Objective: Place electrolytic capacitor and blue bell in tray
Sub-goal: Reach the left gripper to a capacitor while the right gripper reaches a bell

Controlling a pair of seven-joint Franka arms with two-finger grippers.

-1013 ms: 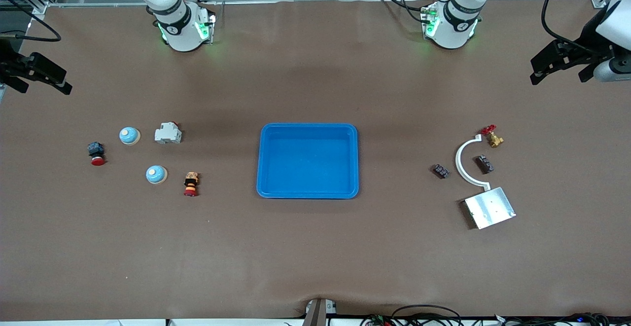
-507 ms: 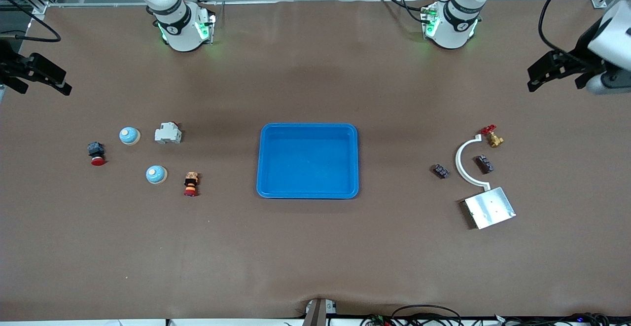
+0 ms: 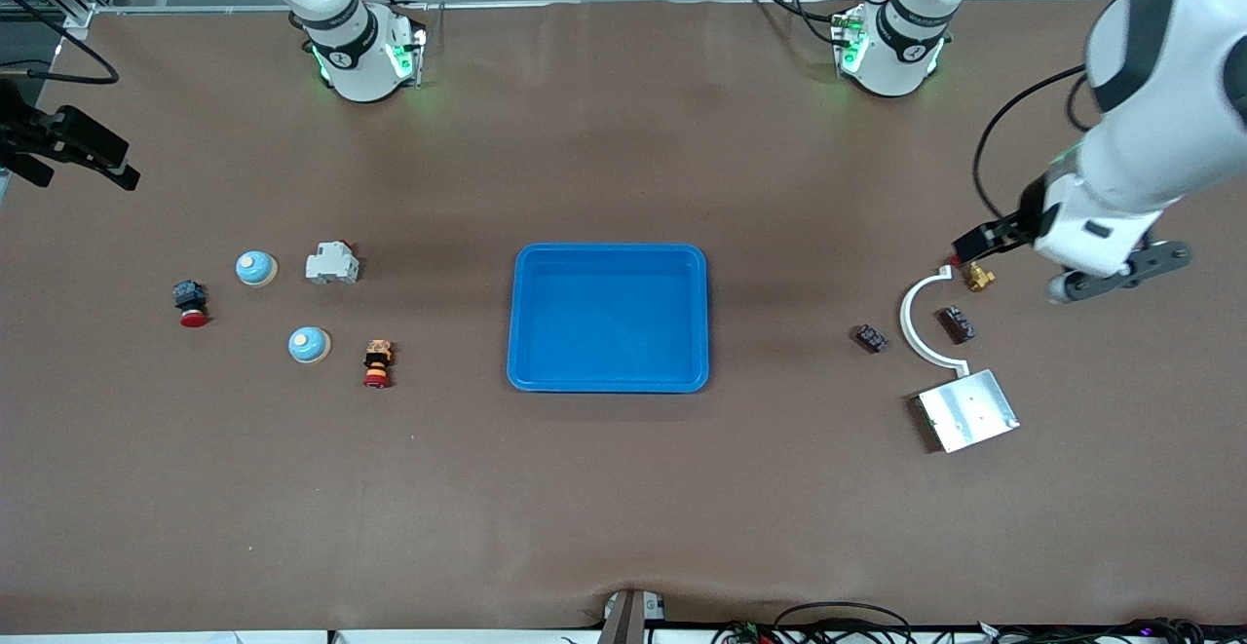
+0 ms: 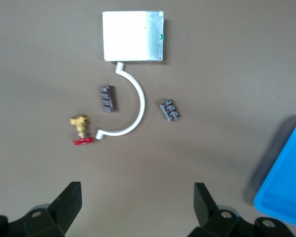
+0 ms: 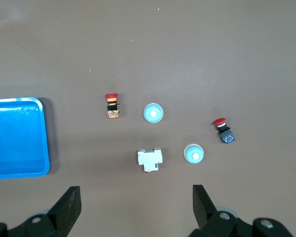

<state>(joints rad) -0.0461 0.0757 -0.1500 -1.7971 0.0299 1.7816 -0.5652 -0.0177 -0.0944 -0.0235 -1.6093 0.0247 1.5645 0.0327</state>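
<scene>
The blue tray lies empty at the middle of the table. Two blue bells stand toward the right arm's end; they also show in the right wrist view. Two small dark capacitors lie toward the left arm's end, one on each side of a white arc; the left wrist view shows them too. My left gripper is open and empty, over the table beside the brass valve. My right gripper is open and empty, waiting high over the table's end.
A silver metal plate lies at the arc's end, nearer the front camera. Near the bells lie a white breaker, a red-capped button switch and a red-and-orange button switch.
The left arm has swung in from the table's end and come down over the valve and capacitors. The right arm has barely moved.
</scene>
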